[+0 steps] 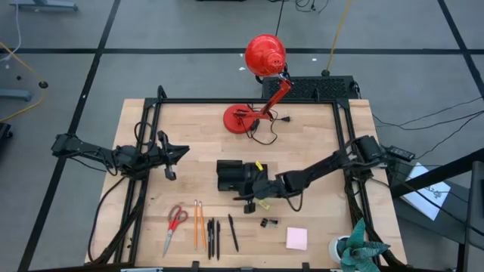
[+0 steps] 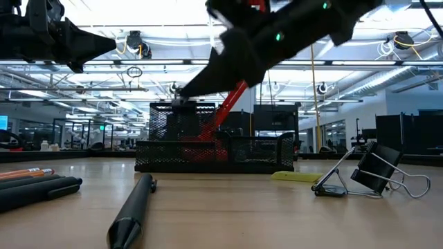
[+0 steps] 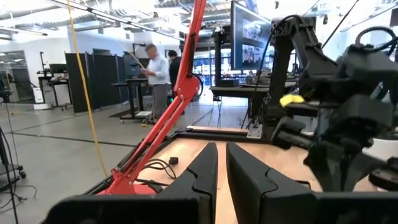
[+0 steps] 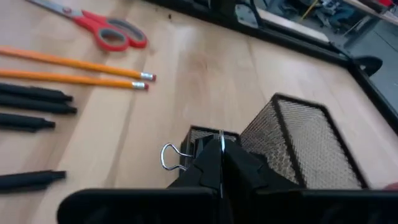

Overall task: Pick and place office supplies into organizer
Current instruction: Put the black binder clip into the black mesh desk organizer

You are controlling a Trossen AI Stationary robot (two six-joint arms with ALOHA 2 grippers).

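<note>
The black mesh organizer (image 1: 229, 174) stands mid-table, with its tall section (image 4: 304, 147) in the right wrist view. My right gripper (image 1: 252, 187) hangs over it (image 2: 181, 97), shut on a small black clip (image 4: 173, 155). Near the front edge lie the red-handled scissors (image 1: 175, 222), two orange pencils (image 1: 198, 224), black pens (image 1: 212, 238), more clips (image 1: 268, 223) and the pink pad (image 1: 296, 239). A yellow-green piece (image 1: 259, 165) lies beside the organizer. My left gripper (image 1: 169, 156) waits in the air at the table's left, with only a narrow slit between its fingers (image 3: 205, 165). My right gripper pinches the clip between its two fingers, slanting down from the table's right. A thin silver wire (image 4: 221, 144) shows between the fingertips and a wire loop (image 4: 169, 155) sticks out to one side. The clip is lifted clear above the organizer's low section (image 4: 208, 134).
A red desk lamp (image 1: 264, 54) stands on its round base (image 1: 240, 119) at the far side, its cord (image 1: 265, 136) trailing behind the organizer. A large binder clip (image 2: 374, 173) and a pen (image 2: 135, 207) lie near the front edge. A small plant (image 1: 355, 249) sits at the near right corner.
</note>
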